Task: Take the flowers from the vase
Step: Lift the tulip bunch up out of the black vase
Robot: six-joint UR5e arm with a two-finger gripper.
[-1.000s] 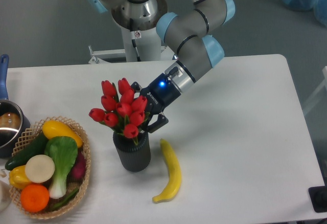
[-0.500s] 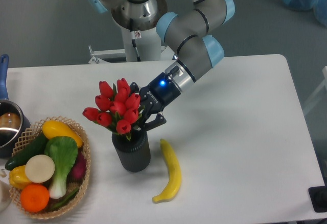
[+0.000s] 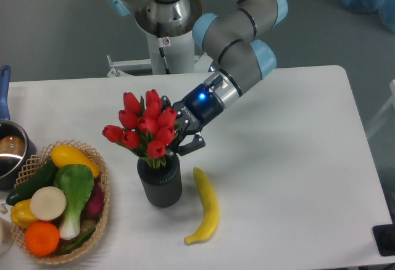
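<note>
The flowers [image 3: 145, 125], a bunch of red tulip buds with green stems, lean to the left above the vase [image 3: 160, 181], a dark ribbed cylinder on the white table. Their stem ends still reach down into the vase's mouth. My gripper [image 3: 179, 142] comes in from the right and is shut on the flowers' stems just under the buds. The buds hide one finger; the other finger [image 3: 192, 145] shows to the right of the bunch.
A yellow banana [image 3: 207, 207] lies just right of the vase. A wicker basket [image 3: 99, 211] of vegetables and fruit stands at the front left. A metal pot [image 3: 8, 150] with a blue handle is at the left edge.
The bunch has shifted in the gripper's hold: it went left and tilted, then came up a little and back right. The vase has stayed in place.
</note>
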